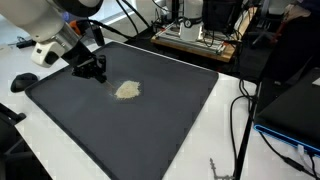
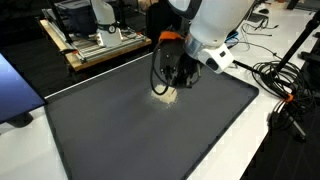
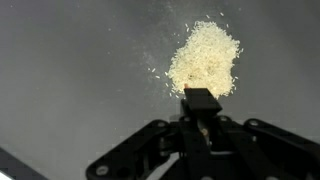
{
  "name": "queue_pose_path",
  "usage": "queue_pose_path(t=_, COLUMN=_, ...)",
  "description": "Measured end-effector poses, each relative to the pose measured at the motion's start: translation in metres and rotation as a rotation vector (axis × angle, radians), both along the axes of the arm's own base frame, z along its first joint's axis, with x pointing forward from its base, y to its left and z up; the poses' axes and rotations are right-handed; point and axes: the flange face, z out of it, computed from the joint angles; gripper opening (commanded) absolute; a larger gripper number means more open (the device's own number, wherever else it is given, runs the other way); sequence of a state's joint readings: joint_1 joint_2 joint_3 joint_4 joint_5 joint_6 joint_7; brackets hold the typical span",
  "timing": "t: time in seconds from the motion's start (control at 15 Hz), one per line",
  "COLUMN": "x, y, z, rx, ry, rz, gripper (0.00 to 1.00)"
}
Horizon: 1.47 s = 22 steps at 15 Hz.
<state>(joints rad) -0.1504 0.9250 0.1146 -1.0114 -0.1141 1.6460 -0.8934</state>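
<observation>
A small heap of pale grains [image 1: 127, 90] lies on a large dark grey mat [image 1: 150, 135] that covers the white table. In both exterior views my black gripper [image 1: 98, 74] hangs low over the mat just beside the heap [image 2: 170, 97], its tips [image 2: 172, 84] at the heap's edge. In the wrist view the gripper [image 3: 201, 100] comes in from below with its fingers nearly together, and the heap [image 3: 205, 58] spreads right past the tips. A few loose grains are scattered to the heap's left. Something thin sits between the fingers.
A wooden board with equipment [image 1: 195, 40] stands behind the mat [image 2: 130, 135]. Black cables [image 1: 240, 110] trail along one side, more cables [image 2: 285, 90] lie by the robot base. A black rounded object [image 1: 22, 82] rests off the mat's corner. A blue-edged panel [image 2: 15, 90] stands at another side.
</observation>
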Motion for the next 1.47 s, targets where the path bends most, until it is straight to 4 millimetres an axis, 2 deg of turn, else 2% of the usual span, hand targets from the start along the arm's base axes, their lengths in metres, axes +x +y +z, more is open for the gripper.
queue_pose_path(t=0.13, x=0.000, y=0.003, z=0.000, rx=0.005, ry=0.000, rz=0.003, gripper=0.12)
queue_pose_path(t=0.2, x=0.000, y=0.003, z=0.000, rx=0.006, ry=0.000, rz=0.004, gripper=0.03)
queue_pose_path(t=0.53, x=-0.001, y=-0.003, z=-0.003, rx=0.012, ry=0.004, rz=-0.005, gripper=0.03)
queue_pose_path(t=0.73, x=-0.003, y=-0.022, z=-0.009, rx=0.069, ry=0.008, rz=-0.021, gripper=0.03)
queue_pose_path(t=1.13, x=-0.013, y=-0.078, z=-0.029, rx=0.264, ry=-0.004, rz=-0.113, gripper=0.03)
queue_pose_path(t=1.47, x=-0.016, y=-0.101, z=-0.050, rx=0.403, ry=-0.020, rz=-0.186, gripper=0.03)
